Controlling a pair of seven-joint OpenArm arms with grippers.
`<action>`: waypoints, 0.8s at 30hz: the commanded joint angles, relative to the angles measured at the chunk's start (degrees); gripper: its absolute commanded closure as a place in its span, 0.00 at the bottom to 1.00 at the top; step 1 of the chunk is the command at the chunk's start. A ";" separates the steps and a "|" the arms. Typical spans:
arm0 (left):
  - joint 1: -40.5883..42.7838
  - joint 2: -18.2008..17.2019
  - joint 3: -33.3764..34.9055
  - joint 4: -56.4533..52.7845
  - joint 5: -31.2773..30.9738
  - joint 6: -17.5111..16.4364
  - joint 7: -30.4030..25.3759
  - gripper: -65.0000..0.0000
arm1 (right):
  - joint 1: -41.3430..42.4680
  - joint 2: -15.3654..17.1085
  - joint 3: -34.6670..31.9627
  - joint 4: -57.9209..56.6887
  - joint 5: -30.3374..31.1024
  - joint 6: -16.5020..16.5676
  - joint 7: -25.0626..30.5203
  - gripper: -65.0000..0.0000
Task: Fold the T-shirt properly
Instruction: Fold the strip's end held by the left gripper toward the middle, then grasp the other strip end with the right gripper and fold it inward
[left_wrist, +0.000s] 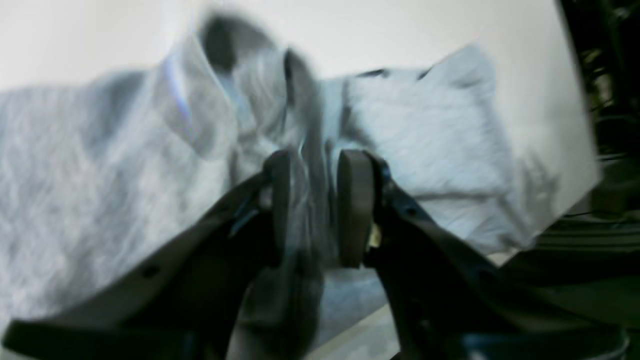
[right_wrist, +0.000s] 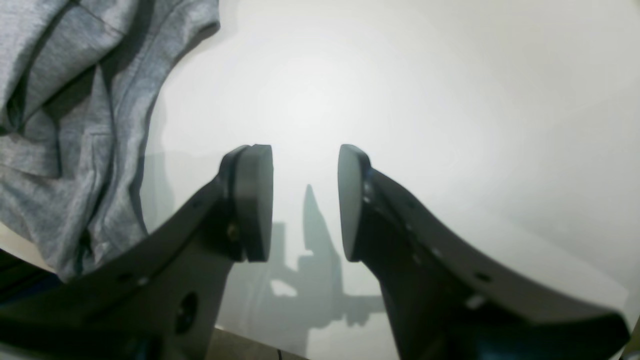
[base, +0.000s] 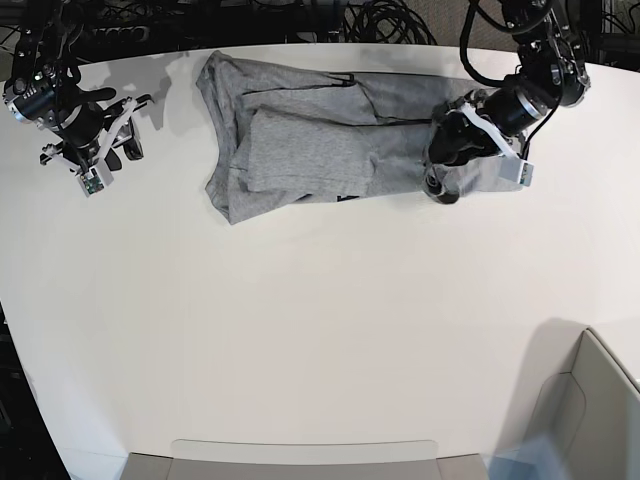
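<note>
Base view: white counter (base: 320, 350); T-shirt (base: 330, 150) bunched at upper centre, partly folded, squaring-up left. Left end effector (left_wrist: 315, 207) at its right edge, cloth between parted pads, grip unclear. Right end effector (right_wrist: 305, 200) released, empty.

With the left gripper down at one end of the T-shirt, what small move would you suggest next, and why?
Probably lift the left gripper a little, clear of the T-shirt. Its jaws stand apart with a blurred grey fold between them, so whether the cloth is gripped is unclear. The shirt lies as a long, partly folded strip on the table, and the right gripper waits open over bare table beside its other end.
</note>
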 joint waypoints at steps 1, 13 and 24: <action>-0.20 -1.03 -0.21 0.48 -2.17 -0.12 -0.50 0.72 | 0.27 0.93 0.41 0.93 0.72 0.43 0.93 0.66; 0.07 -3.67 -2.67 -2.33 -6.31 -0.12 0.90 0.72 | 0.36 0.84 0.41 0.75 1.07 0.43 1.28 0.66; 0.24 -7.10 -5.39 -9.45 0.82 -0.12 0.90 0.82 | 1.68 -6.54 0.85 0.49 8.98 4.65 1.37 0.66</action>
